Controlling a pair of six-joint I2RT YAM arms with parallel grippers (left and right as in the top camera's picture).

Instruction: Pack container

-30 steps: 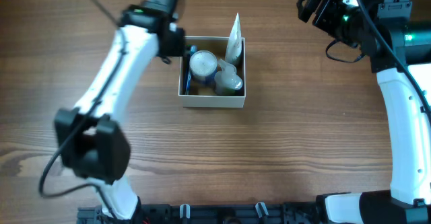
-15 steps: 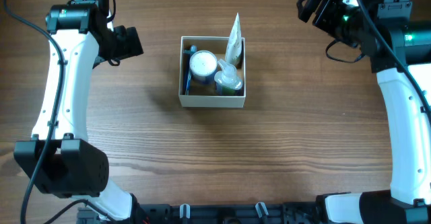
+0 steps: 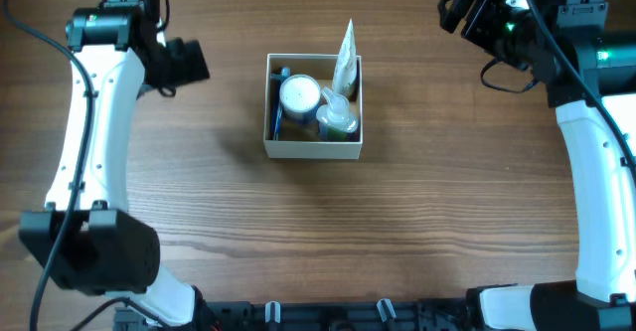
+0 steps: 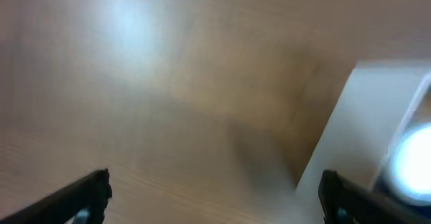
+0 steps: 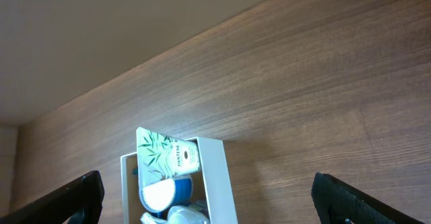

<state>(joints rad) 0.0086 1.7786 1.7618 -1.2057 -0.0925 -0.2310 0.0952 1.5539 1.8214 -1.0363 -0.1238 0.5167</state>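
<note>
- Overhead: one container [image 3: 313,149] is seen on the desk [image 3: 397,222]. Inside it are counted one white-lidded jar [image 3: 299,94], one white tube [image 3: 346,53] leaning over the container's far right corner, one small clear bottle [image 3: 338,122], and one thin blue item [image 3: 277,114] along its left wall.
- The left gripper [image 3: 189,63] is held well apart from the container's left side, and the right gripper [image 3: 452,8] well apart beyond its far right corner. The gap of neither pair of jaws can be told from here.
- Left wrist: the picture is blurred. The left gripper [image 4: 215,197] is shown with jaws spread wide and empty, which the overhead view hides. The container's white wall [image 4: 363,116] and the jar's bright lid [image 4: 414,163] are made out.
- Right wrist: the right gripper [image 5: 212,200] is shown with jaws spread and empty. The leaf print and "PANTENE" lettering on the tube [image 5: 165,158] are legible only here, above the container [image 5: 225,177].
- A second ago the left arm was at the container's left wall; it has since been drawn away. The right arm is unchanged.
</note>
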